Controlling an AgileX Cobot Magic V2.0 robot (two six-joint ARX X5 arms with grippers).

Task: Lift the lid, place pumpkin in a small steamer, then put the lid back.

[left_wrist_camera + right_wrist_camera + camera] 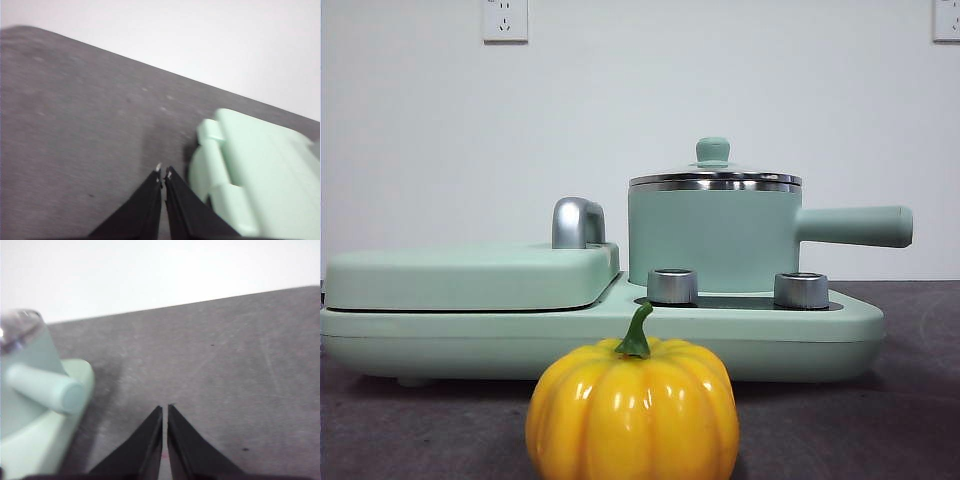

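Observation:
The yellow-orange pumpkin (633, 414) with a green stem stands on the dark table, nearest the front camera. Behind it the mint-green small steamer (712, 240) sits on the cooker base, its long handle (853, 226) pointing right. The glass lid (714, 178) with its mint knob rests on the steamer. Neither arm shows in the front view. My left gripper (163, 174) is shut and empty above the table beside the cooker's griddle end (255, 175). My right gripper (165, 409) is shut and empty above the table beside the steamer (25, 360) and its handle (47, 387).
The flat mint-green griddle cover (470, 275) with a chrome handle (577, 222) fills the cooker's left half. Two steel dials (672, 285) stand at the base front. White wall with sockets (505, 20) lies behind.

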